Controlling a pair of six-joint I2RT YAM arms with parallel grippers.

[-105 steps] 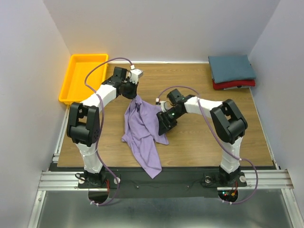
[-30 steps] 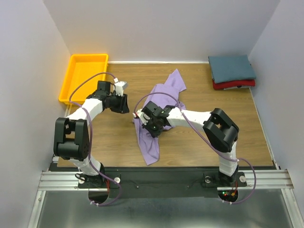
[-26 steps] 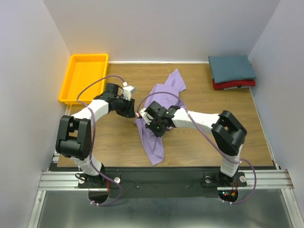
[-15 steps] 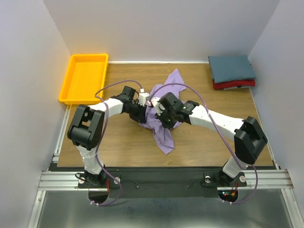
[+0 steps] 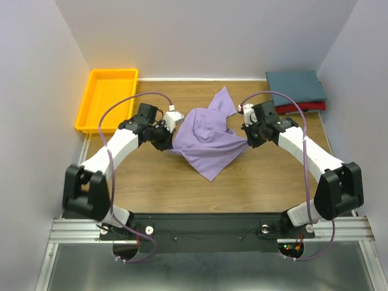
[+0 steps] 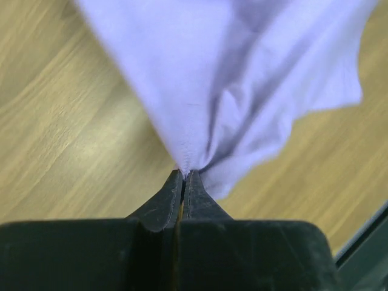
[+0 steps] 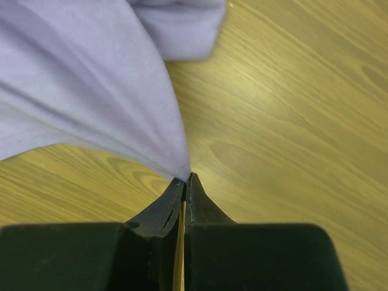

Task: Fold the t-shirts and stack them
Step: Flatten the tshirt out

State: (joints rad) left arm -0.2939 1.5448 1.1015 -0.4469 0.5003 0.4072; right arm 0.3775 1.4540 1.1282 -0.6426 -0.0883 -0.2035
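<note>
1. Well, both arms are reaching in over the brown wood-grain table [image 5: 151, 182], and a plain lavender-purple cloth t-shirt [image 5: 209, 136] is strung between them near the middle of the tabletop.
2. The left gripper [image 5: 171, 143] is pinched tight on the shirt's left edge. In its wrist camera, the two black fingers meet at the tips [image 6: 183, 174] with a bunched fold of lavender cloth [image 6: 242, 73] fanning up and away from them.
3. The right gripper [image 5: 247, 143] is clamped just as firmly on the opposite edge. Its own camera shows the fingers pressed together [image 7: 187, 177] on a corner of the fabric [image 7: 79, 79], which spreads off to the left above the wood.
4. Between the two grips the shirt opens into a rumpled sheet rather than a flat one. One tapered part reaches toward the back of the table, and another point sags toward the near edge.
5. From where I stand, I cannot tell whether that lower point rests on the wood or hangs just clear of it.
6. At the far right corner sits a dark teal t-shirt folded into a rectangle [image 5: 295, 86]. It lies on top of a red folded t-shirt [image 5: 300, 107], of which only a strip shows along the near edge.
7. That small stack is well apart from the lavender shirt, though the right arm's forearm passes near it.
8. A yellow-orange plastic tray [image 5: 109, 100] sits at the far left corner, beside the left arm's cable loop, and it touches neither shirt nor gripper.
</note>
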